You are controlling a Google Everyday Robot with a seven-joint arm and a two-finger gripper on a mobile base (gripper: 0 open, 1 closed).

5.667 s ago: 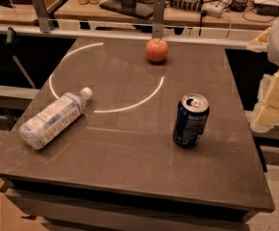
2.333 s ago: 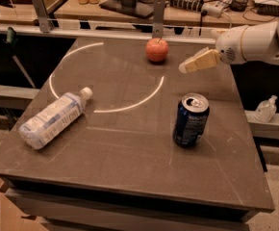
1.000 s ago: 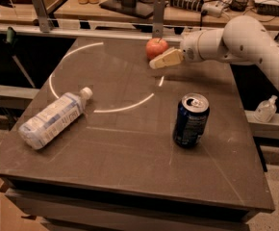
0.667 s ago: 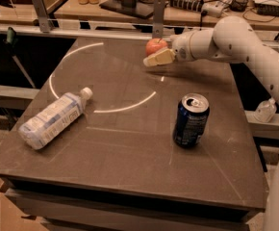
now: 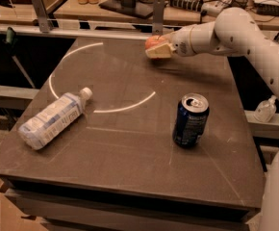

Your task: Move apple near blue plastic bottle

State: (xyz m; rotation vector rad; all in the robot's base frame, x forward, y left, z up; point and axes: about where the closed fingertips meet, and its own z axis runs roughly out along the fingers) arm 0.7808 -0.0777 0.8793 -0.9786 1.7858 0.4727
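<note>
Apple (image 5: 153,41) sits touching the end effector (image 5: 159,50), just behind it at the far edge of the worktop (image 5: 130,172), grip state impossible to tell, while the blue plastic bottle (image 5: 53,120) lies well off to its left and nearer, cap end pointing back toward it.

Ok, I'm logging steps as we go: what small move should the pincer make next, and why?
Probably take firm hold of the round red-orange apple: the pincer sits right against it at the table top's far edge, while the clear blue-labelled plastic bottle lies far off, near left.
</note>
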